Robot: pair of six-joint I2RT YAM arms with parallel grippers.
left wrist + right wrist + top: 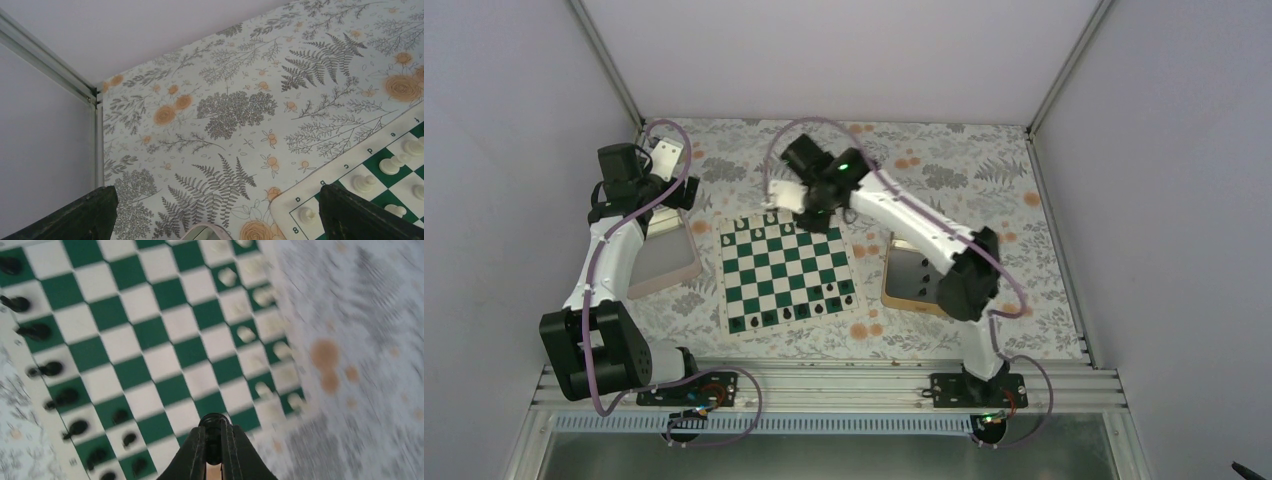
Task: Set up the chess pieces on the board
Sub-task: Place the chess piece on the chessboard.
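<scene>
The board (787, 272), green and white with a cream border, lies mid-table. Black chess pieces (819, 308) stand along its near edge, and white ones (769, 218) along its far edge. My right gripper (809, 205) hovers over the board's far edge. In the right wrist view it (214, 432) is shut on a small black chess piece (214, 421), above the blurred board (150, 355). My left gripper (216, 192) is open and holds nothing, over the tablecloth by the board's corner (320, 200). In the top view it (682, 190) is left of the board.
A gold tray (902, 285) right of the board holds a few black pieces (921, 262). A pinkish-rimmed tray (664, 262) lies left of the board under the left arm, its rim (210, 231) showing in the left wrist view. Walls and aluminium posts enclose the table.
</scene>
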